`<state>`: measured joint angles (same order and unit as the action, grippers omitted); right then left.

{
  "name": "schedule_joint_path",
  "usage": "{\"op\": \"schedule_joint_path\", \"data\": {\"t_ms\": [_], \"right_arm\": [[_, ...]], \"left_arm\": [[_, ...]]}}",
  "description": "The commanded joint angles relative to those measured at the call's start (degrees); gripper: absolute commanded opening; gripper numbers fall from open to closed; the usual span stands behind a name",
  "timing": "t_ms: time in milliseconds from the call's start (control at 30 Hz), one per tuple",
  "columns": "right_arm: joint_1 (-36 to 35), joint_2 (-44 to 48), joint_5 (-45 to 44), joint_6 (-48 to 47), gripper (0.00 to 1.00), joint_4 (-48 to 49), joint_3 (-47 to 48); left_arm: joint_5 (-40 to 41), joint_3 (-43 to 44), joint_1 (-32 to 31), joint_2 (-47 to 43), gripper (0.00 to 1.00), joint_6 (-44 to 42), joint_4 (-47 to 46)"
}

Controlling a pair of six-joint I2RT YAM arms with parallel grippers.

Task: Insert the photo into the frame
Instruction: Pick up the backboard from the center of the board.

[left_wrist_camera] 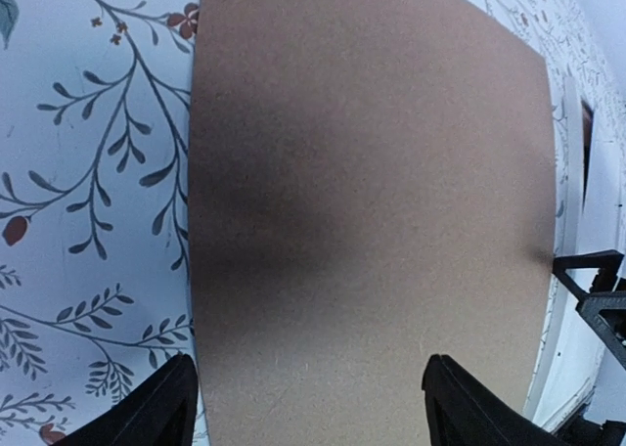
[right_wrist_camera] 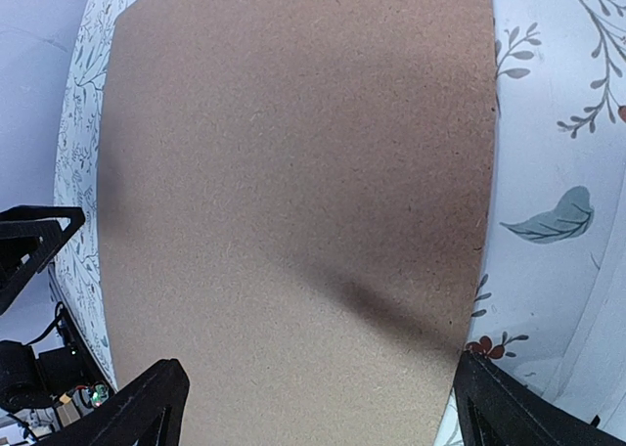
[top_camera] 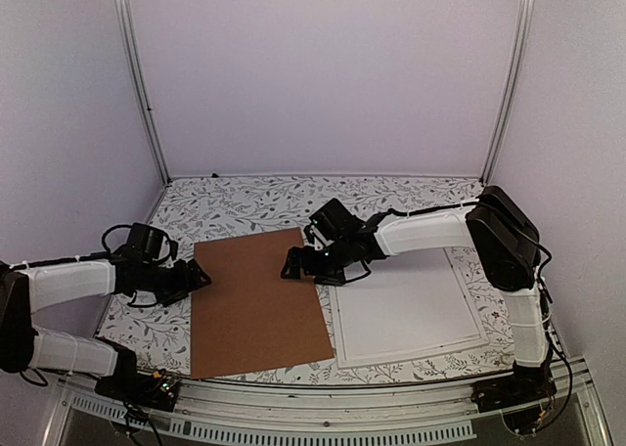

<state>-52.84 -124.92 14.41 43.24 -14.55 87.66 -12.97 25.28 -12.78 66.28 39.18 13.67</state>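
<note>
From my station, the left arm lies low along the table's (top_camera: 245, 201) left side, forearm nearly level, with the left gripper (top_camera: 199, 275) at the left edge of the brown backing board (top_camera: 254, 304). The right arm rises at its base, folds at the elbow and reaches back across the white frame (top_camera: 411, 314), so the right gripper (top_camera: 291, 263) sits over the board's far right corner.

The overhead view alone shows the layout: the board lies flat at centre-left and the frame lies flat just beside its right edge. I cannot find the sunset photo in any view.

The wrist cameras give me the jaws. Under the left gripper (left_wrist_camera: 308, 368) the board (left_wrist_camera: 372, 192) fills the picture, with one finger (left_wrist_camera: 161, 407) over its left edge and the other over bare board. The jaws are spread wide with nothing pinched, and the other arm's fingers (left_wrist_camera: 597, 294) peek in at the right. The right gripper (right_wrist_camera: 318, 368) is also spread fully above the board (right_wrist_camera: 293, 172), gripping nothing. I cannot tell whether either set of tips touches the surface.
</note>
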Motion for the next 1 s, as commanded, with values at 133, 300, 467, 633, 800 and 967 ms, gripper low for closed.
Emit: {"op": "schedule_joint_path", "data": {"t_ms": [133, 300, 467, 633, 800, 967], "right_arm": [[-0.1, -2.0, 0.8, -0.5, 0.99, -3.7, -2.9], [-0.1, -2.1, 1.2, -0.5, 0.99, -3.1, -3.2], [-0.1, -1.7, 1.3, 0.0, 0.99, -1.6, -4.7], [-0.1, -1.5, 1.5, 0.1, 0.99, -1.2, -5.0], [-0.1, -1.3, 1.0, -0.2, 0.99, -1.2, -5.0], [-0.1, -1.3, 1.3, -0.5, 0.99, -1.3, -4.6]], "left_arm": [[-0.8, 1.9, 0.3, 2.9, 0.83, -1.4, 2.1], [-1.4, 4.0, 0.3, 4.5, 0.82, -2.3, 4.9], [-1.2, 6.4, 0.4, 7.5, 0.83, -3.0, 7.7], [-1.2, 7.1, 0.4, 9.8, 0.83, -3.5, 8.5], [2.5, 7.2, 0.3, 8.8, 0.83, -2.9, 9.5], [1.5, 6.8, 0.3, 9.6, 0.83, -2.9, 8.7]]}}
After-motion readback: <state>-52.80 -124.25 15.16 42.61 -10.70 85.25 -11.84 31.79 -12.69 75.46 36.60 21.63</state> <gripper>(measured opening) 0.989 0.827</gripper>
